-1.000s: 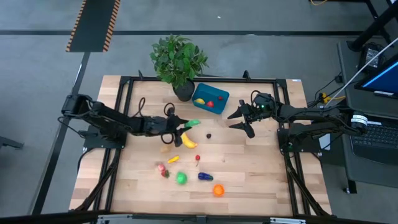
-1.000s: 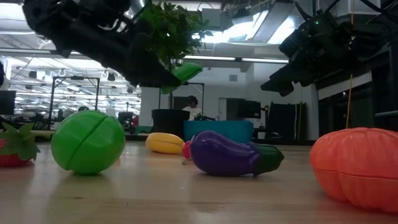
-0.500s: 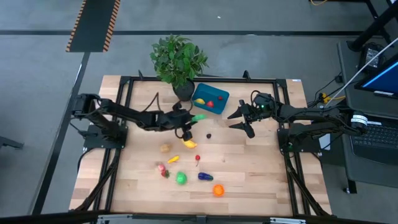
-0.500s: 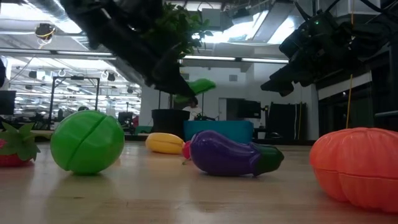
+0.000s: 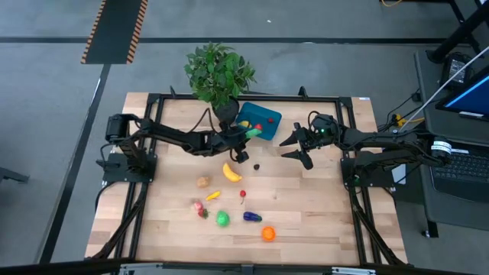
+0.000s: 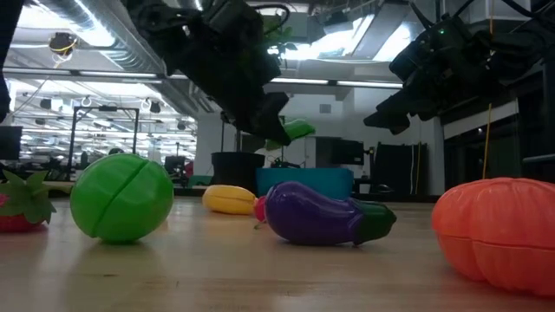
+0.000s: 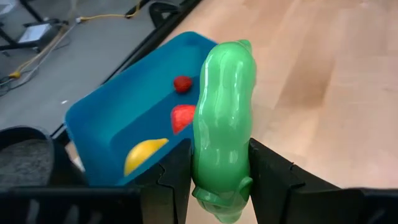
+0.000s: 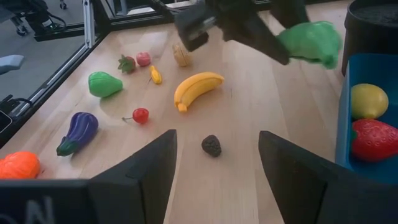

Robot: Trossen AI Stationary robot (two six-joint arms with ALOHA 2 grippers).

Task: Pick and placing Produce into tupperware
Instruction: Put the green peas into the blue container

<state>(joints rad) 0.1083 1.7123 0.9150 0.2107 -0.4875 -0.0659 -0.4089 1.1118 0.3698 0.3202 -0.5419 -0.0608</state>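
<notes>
The teal-blue tupperware (image 5: pixel 260 121) stands at the table's far middle and holds a yellow piece (image 7: pixel 142 155), a red strawberry (image 7: pixel 182 117) and a small red piece (image 7: pixel 182 83). My left gripper (image 5: pixel 247 137) hangs at the tupperware's near left corner, shut on a long green produce piece (image 7: pixel 222 118). My right gripper (image 5: pixel 295 145) hovers open to the right of the tupperware with nothing between its fingers. More produce lies loose on the table: a banana (image 5: pixel 231 173), a small dark piece (image 8: pixel 211 145), a cherry (image 8: pixel 140 115) and a purple eggplant (image 6: pixel 316 214). My left gripper pinches the green piece's near end (image 7: pixel 221 182) between its two fingers (image 7: pixel 176 177). The piece lies along the fingers and sticks out well past their tips. The fingers slant down toward the tupperware from the table's left. The piece is lifted clear of the table.
A potted plant (image 5: pixel 218 76) stands just behind the tupperware's left end. Toward the near edge lie a green fruit (image 5: pixel 222 219), an orange piece (image 5: pixel 268 234), a tan piece (image 5: pixel 202 182) and a strawberry (image 5: pixel 199 207). Bare wood lies at the table's right.
My left gripper has carried the green piece toward the table's far right, from above the banana to the tupperware's near left corner, and has levelled out somewhat. The piece stays clear of the table.
</notes>
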